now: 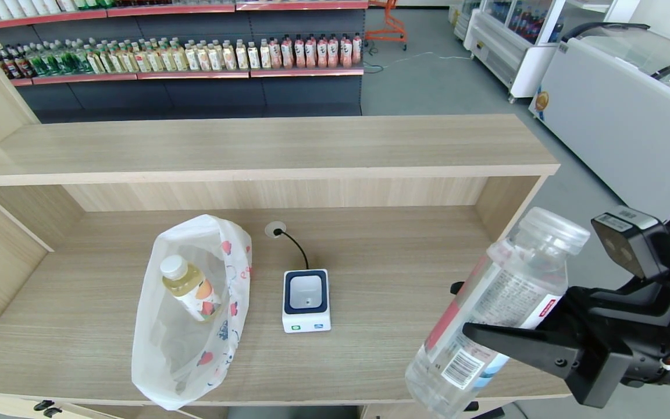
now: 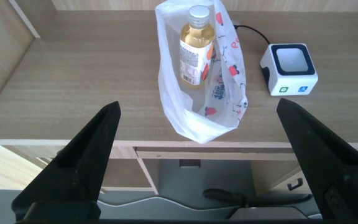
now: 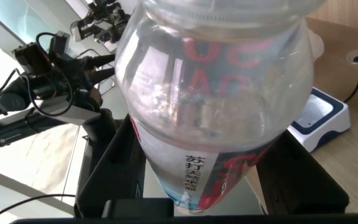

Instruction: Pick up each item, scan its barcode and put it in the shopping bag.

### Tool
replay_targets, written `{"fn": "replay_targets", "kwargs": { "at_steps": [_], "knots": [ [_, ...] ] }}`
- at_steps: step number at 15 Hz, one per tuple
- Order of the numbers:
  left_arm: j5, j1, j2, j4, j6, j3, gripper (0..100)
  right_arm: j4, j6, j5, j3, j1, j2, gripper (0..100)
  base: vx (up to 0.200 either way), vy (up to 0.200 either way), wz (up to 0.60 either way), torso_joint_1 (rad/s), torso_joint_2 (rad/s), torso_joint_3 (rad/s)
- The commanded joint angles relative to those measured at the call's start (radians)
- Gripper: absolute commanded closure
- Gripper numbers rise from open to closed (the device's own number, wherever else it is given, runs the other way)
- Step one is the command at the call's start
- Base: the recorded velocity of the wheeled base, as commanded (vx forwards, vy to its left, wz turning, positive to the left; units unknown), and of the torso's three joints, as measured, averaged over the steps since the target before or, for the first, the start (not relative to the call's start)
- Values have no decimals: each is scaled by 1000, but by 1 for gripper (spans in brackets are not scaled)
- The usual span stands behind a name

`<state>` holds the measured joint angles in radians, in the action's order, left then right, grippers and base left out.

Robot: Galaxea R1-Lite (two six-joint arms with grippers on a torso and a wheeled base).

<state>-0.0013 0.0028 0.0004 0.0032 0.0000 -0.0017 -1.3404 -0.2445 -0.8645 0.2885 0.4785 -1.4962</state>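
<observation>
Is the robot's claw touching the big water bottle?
Touching. In the head view the right gripper has its black fingers pressed against both sides of the tilted water bottle, holding it up.

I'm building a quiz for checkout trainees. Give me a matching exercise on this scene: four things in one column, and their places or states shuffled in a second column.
1. water bottle
2. juice bottle
3. scanner
4. left tool

A. open and empty
B. inside the shopping bag
C. clamped in the right tool
D. standing on the counter beside the bag

Pairs: 1-C, 2-B, 3-D, 4-A.
</observation>
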Motion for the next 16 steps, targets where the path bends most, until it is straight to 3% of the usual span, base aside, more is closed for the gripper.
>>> {"fn": "replay_targets", "kwargs": {
  "at_steps": [1, 4, 5, 6, 7, 9, 16],
  "knots": [
    [0, 0, 0, 0, -2, 0, 0, 0, 7, 1, -2, 0, -9, 100, 0, 0, 0, 0, 0, 0],
    [0, 0, 0, 0, 0, 0, 0, 40, 82, 30, 3, -32, -7, 100, 0, 0, 0, 0, 0, 0],
    [0, 0, 0, 0, 0, 0, 0, 84, 211, 154, 4, -41, -1, 100, 0, 0, 0, 0, 0, 0],
    [0, 0, 0, 0, 0, 0, 0, 95, 234, 182, 4, -46, 1, 100, 0, 0, 0, 0, 0, 0],
    [0, 0, 0, 0, 0, 0, 0, 224, 496, 429, 9, -118, 19, 100, 0, 0, 0, 0, 0, 0],
    [0, 0, 0, 0, 0, 0, 0, 284, 741, 602, 8, -212, 45, 100, 0, 0, 0, 0, 0, 0],
    [0, 0, 0, 0, -2, 0, 0, 279, 1137, 596, 1, -235, 79, 100, 0, 0, 0, 0, 0, 0]
  ]
}}
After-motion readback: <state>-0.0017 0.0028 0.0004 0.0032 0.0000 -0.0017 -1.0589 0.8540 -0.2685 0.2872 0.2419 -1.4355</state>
